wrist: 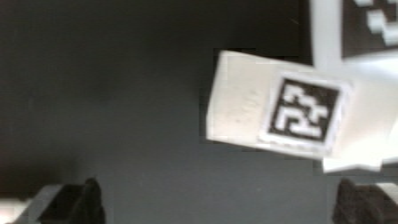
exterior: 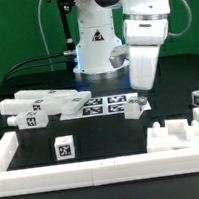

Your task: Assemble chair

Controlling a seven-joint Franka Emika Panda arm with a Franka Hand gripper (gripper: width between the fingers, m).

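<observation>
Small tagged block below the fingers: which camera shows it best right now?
The wrist view: the small tagged block fills much of the frame, tag face plain, beyond the open fingers. The exterior view shows it only as a tiny piece beside the marker board.

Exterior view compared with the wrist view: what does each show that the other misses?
Only the exterior view shows the robot arm, the pile of white parts and the white rail. Only the wrist view shows the empty gap inside the open gripper. Both show the small tagged block on the dark table.
</observation>
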